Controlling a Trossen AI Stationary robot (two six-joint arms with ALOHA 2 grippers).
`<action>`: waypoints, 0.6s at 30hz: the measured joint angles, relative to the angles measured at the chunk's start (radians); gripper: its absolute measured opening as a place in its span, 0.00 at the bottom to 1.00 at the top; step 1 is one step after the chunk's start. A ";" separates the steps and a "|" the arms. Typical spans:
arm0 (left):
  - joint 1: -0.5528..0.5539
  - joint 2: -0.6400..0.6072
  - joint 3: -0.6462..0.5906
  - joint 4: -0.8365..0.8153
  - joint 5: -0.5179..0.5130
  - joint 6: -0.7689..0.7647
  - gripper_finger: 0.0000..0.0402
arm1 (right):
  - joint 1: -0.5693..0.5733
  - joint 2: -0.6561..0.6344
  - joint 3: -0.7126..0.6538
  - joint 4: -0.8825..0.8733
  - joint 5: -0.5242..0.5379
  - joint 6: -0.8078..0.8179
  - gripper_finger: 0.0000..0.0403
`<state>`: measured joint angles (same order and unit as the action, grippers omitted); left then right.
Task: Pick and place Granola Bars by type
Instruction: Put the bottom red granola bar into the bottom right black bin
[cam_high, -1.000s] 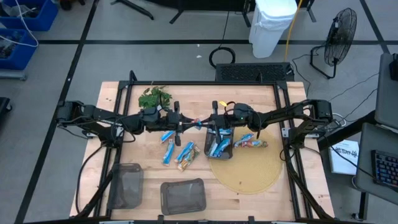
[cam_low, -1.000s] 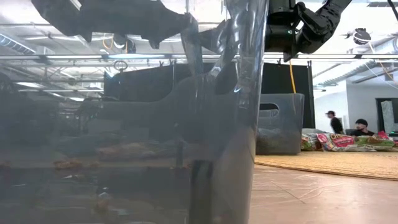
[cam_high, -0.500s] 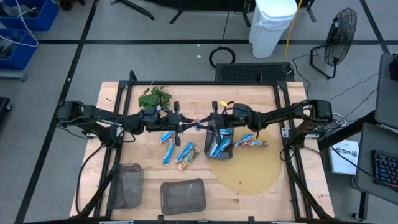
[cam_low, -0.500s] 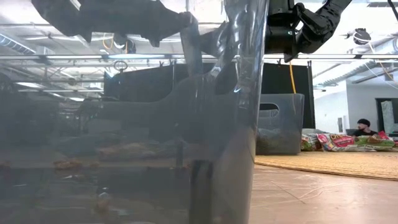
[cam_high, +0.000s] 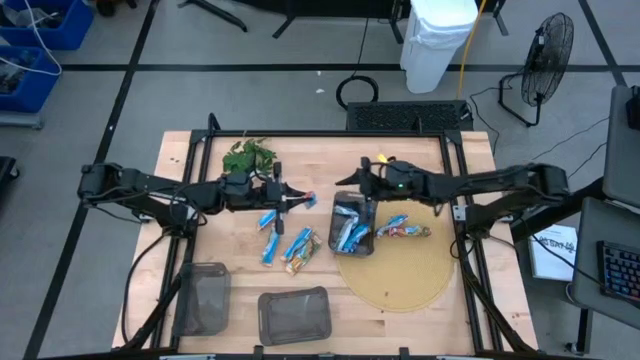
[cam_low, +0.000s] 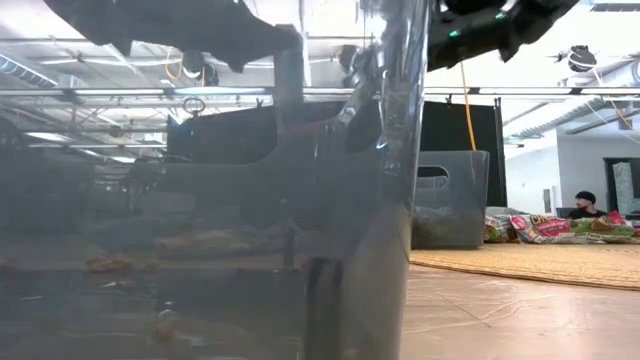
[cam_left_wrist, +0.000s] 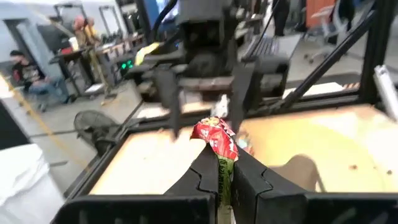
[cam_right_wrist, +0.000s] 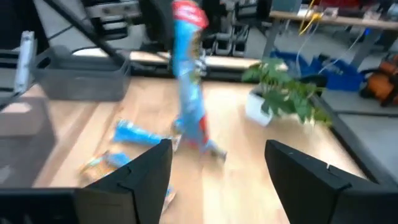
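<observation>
Bar (cam_high: 306, 199) held by left jaws (cam_high: 297, 200) above mid-desk (cam_high: 430, 160), high view; right jaws (cam_high: 345, 180), lately meeting it, have withdrawn slightly, still above the tray (cam_high: 352, 224); handover done; left wrist view: bar (cam_left_wrist: 216, 140) clamped; right wrist view: jaws apart, empty.

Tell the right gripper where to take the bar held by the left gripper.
Probably the free red end of the bar, which juts past the left gripper. The open right gripper faces it, so come straight in from the right.
</observation>
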<state>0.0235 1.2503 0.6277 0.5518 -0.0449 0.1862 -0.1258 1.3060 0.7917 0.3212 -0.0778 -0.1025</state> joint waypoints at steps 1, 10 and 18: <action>-0.004 -0.009 0.000 -0.015 -0.010 0.001 0.04 | 0.005 -0.030 -0.014 -0.023 0.000 0.006 0.62; -0.049 -0.105 -0.049 -0.065 -0.075 0.016 0.04 | 0.016 -0.333 -0.268 0.059 0.028 0.055 0.58; -0.052 -0.228 -0.165 -0.001 -0.121 -0.022 0.04 | 0.015 -0.574 -0.474 0.124 0.159 0.065 0.57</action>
<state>-0.0287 1.0221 0.4625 0.5512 -0.1663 0.1642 -0.1112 0.7324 0.3174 0.4453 0.0810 -0.0376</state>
